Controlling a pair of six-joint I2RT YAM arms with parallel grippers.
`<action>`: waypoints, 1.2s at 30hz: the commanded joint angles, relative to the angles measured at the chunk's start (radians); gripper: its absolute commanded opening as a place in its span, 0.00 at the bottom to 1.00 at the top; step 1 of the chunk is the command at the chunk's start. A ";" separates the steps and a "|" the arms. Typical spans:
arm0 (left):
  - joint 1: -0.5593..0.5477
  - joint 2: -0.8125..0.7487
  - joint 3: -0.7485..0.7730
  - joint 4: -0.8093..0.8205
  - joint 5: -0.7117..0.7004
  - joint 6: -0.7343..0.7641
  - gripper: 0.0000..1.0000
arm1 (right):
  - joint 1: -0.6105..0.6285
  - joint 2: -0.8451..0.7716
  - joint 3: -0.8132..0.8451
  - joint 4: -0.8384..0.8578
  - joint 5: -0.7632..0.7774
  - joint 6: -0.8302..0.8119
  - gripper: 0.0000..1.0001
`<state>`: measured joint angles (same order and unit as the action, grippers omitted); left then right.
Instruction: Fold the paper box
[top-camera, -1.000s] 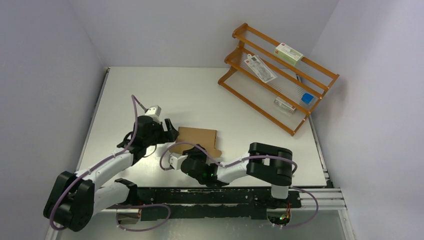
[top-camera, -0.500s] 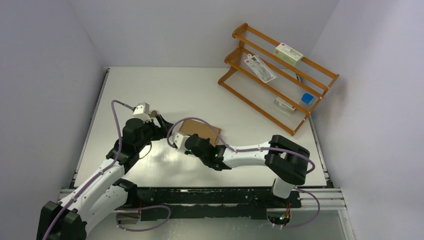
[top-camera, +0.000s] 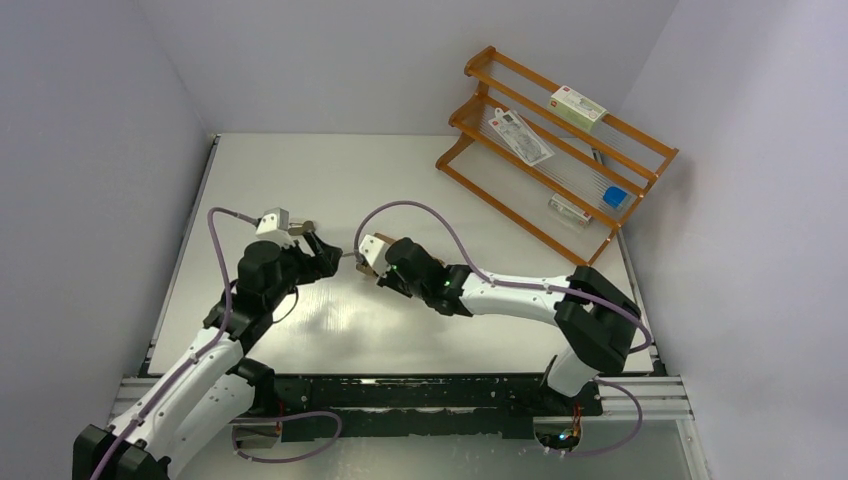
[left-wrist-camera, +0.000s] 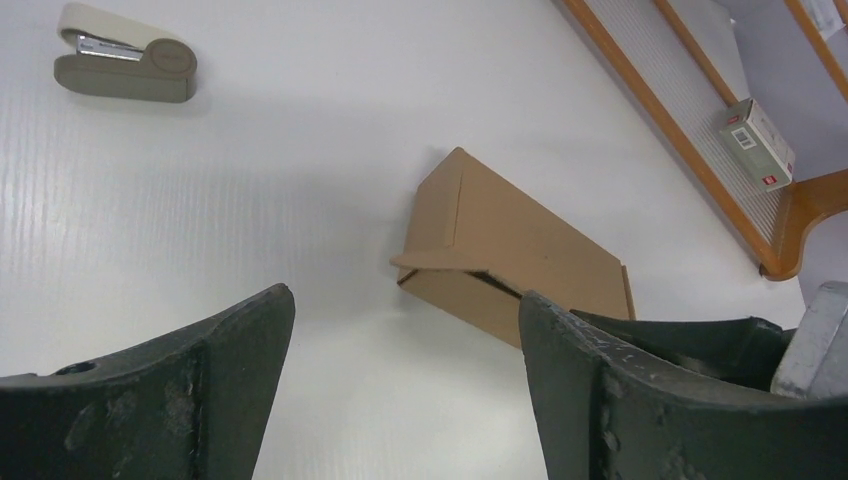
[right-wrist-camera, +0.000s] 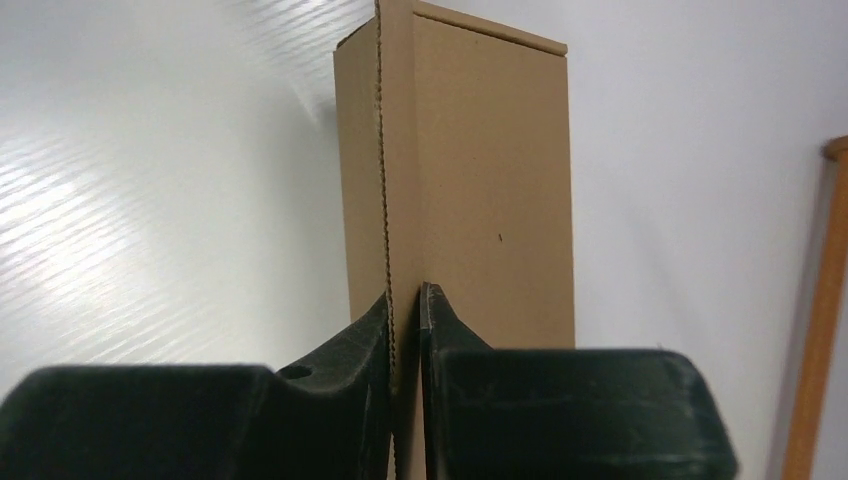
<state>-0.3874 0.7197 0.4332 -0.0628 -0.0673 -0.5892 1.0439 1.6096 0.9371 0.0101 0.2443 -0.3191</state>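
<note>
- Pinches paper box (right-wrist-camera: 480, 180) flap edge in right end effector (right-wrist-camera: 405, 300), nearly closed, probably steadying fold.
- Holds left end effector (left-wrist-camera: 405, 305) wide, empty, nearby.

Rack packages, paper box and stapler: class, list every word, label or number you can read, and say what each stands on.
No text is readable.
The white package on the rack: barcode and red mark, print too small.
The paper box: plain, no print.
The stapler: no lettering visible.
</note>
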 joint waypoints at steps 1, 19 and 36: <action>0.009 -0.001 -0.003 -0.010 0.004 -0.027 0.87 | -0.019 -0.026 0.011 -0.040 -0.124 0.081 0.12; 0.008 -0.082 -0.002 -0.057 0.102 -0.074 0.86 | -0.151 -0.014 0.061 -0.125 -0.376 0.218 0.17; 0.008 -0.026 -0.140 0.103 0.169 -0.214 0.86 | -0.053 -0.038 0.083 -0.198 -0.314 0.238 0.70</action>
<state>-0.3874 0.6807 0.3195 -0.0647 0.0383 -0.7494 0.9916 1.6367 0.9855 -0.1291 -0.0769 -0.1001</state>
